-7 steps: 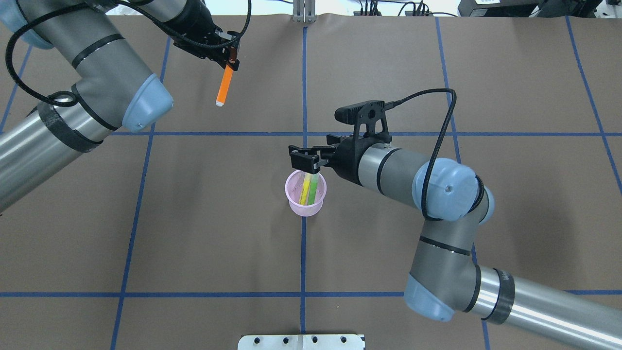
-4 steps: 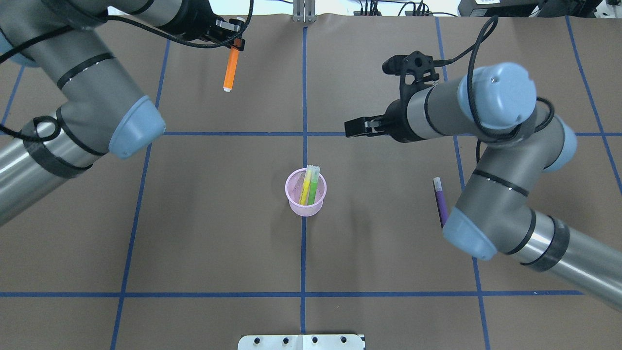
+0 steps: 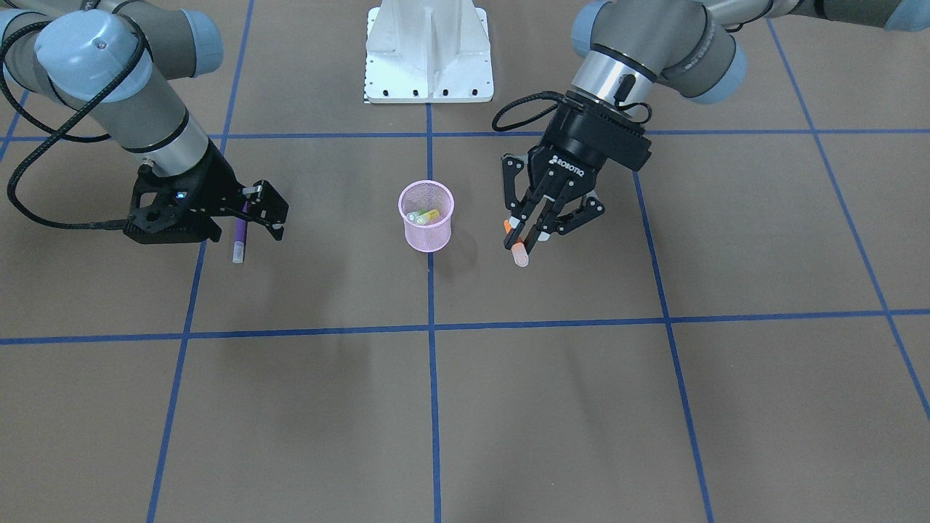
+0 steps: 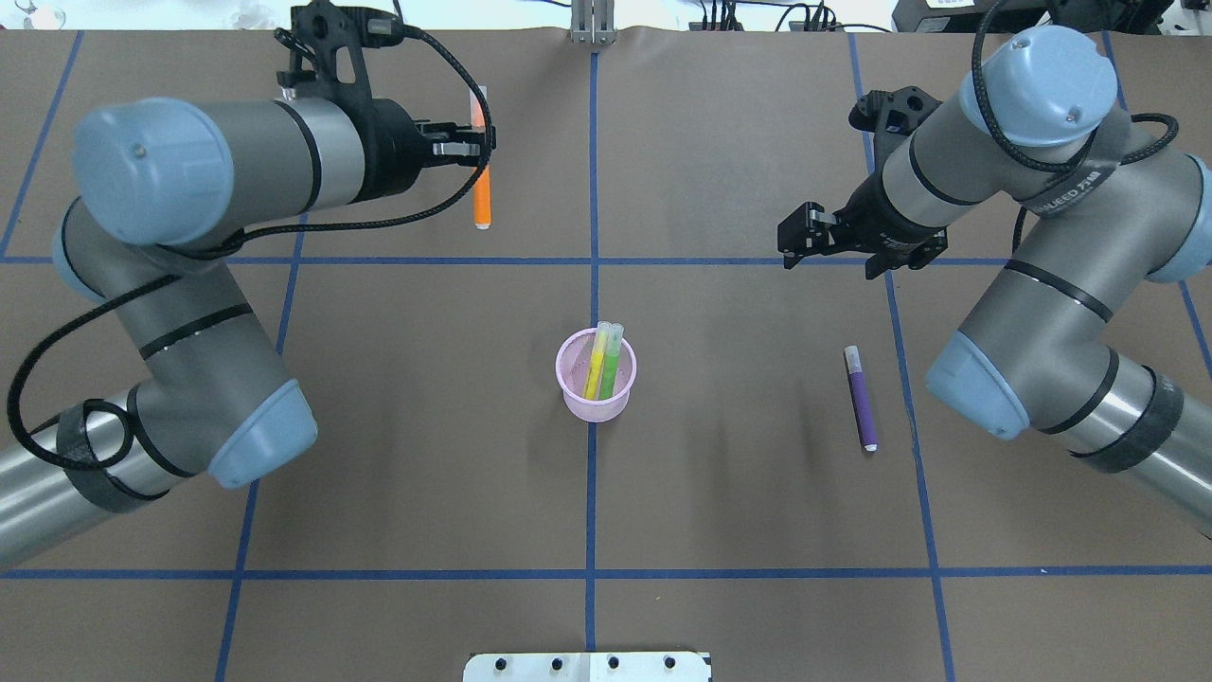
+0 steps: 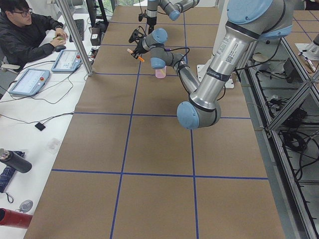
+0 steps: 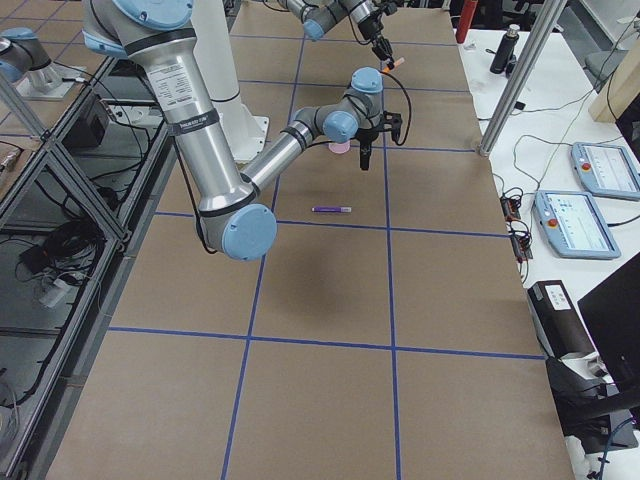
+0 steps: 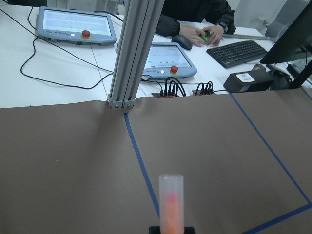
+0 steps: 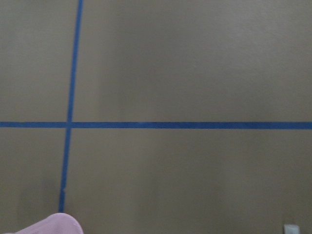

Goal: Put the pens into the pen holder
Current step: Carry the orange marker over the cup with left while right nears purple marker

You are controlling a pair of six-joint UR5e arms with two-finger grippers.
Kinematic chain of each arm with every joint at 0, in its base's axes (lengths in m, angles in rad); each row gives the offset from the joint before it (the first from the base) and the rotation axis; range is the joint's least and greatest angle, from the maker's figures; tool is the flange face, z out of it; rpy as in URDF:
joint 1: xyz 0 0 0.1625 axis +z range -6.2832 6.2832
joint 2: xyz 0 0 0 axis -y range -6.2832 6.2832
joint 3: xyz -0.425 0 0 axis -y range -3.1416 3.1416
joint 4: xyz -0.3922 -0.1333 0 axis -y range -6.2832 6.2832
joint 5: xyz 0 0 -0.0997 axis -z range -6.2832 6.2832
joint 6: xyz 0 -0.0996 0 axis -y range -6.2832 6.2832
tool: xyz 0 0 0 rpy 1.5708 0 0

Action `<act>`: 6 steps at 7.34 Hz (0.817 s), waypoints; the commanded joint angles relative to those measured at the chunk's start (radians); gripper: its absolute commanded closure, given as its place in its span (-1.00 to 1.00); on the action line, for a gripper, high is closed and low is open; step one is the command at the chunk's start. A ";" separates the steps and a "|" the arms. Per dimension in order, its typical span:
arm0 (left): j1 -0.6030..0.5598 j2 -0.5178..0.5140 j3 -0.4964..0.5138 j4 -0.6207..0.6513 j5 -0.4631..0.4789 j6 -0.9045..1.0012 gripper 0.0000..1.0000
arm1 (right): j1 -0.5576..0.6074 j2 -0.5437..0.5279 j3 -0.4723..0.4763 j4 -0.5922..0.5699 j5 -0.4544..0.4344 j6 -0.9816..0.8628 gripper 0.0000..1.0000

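Note:
My left gripper (image 4: pixel 476 142) is shut on the orange pen (image 4: pixel 482 199), which hangs cap up above the table, left of and beyond the pen holder (image 4: pixel 595 400). The left wrist view shows its translucent cap (image 7: pixel 171 195). The pink mesh holder (image 3: pixel 426 234) holds the yellow pen (image 4: pixel 597 365) and the green pen (image 4: pixel 612 365). The purple pen (image 4: pixel 861 398) lies flat on the table to the right of the holder. My right gripper (image 4: pixel 793 244) is open and empty, raised above the table beyond the purple pen. The holder's rim shows in the right wrist view (image 8: pixel 48 225).
Brown paper with blue tape lines (image 4: pixel 593 189) covers the table. The robot's white base plate (image 3: pixel 429 51) sits at the near edge. An aluminium post (image 7: pixel 134 53) stands at the far edge, with tablets and a seated operator (image 5: pixel 25 35) beyond it.
My right arm has pulled back from above the holder, to the right and far side, uncovering the purple pen. My left arm has carried the orange pen rightward, towards the centre line.

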 commanded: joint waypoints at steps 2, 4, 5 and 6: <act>0.097 -0.011 0.001 -0.012 0.100 -0.025 1.00 | -0.027 -0.020 -0.095 0.003 -0.025 -0.018 -1.00; 0.159 -0.014 0.008 -0.012 0.158 -0.024 1.00 | -0.044 -0.017 -0.138 0.004 -0.024 -0.078 -0.99; 0.161 -0.017 0.008 -0.012 0.158 -0.024 1.00 | -0.047 -0.017 -0.148 0.003 -0.021 -0.083 -0.99; 0.164 -0.018 0.010 -0.012 0.158 -0.024 1.00 | -0.058 -0.021 -0.149 0.001 -0.015 -0.086 -0.98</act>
